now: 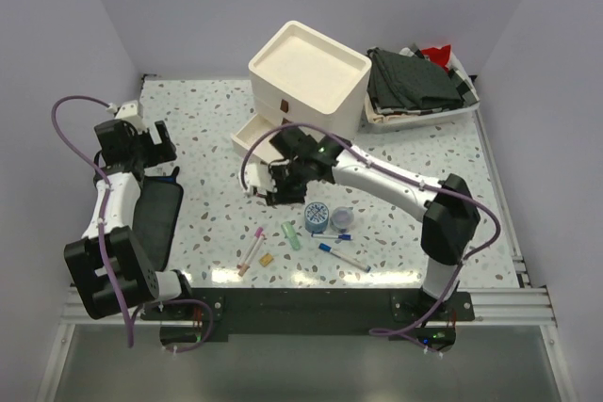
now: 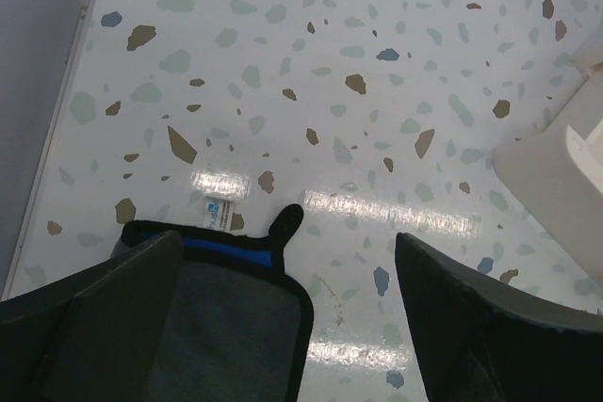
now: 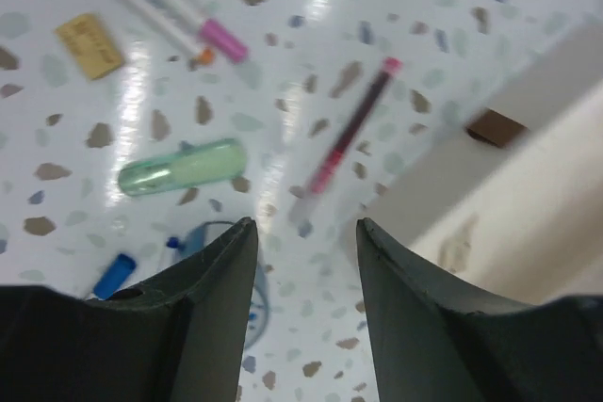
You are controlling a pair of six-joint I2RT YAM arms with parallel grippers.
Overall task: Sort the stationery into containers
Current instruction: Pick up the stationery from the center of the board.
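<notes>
Top external view: fixed high behind both arm bases, facing down and forward, taking in the whole bench [image 1: 207,120] from a distance.

Left wrist view: close above the bench's left side, facing down past the left claw [image 2: 287,242]. It shares the dark mat [image 2: 236,327] with the top view.

Right wrist view: close, facing down past the right claw [image 3: 306,225]. It shares the green piece [image 3: 181,167] and the cabinet [image 3: 490,185] front with the top view.

No readable text anywhere I look. Small white tag [image 2: 224,207] at edge of dark pad [image 2: 236,317], left wrist view: bluish print, too blurred to read. Tan piece [image 3: 89,44], right wrist view: faint marks (lettering? can't tell). Blue roll [image 1: 317,217] on counter: printed top, too small to read.
</notes>
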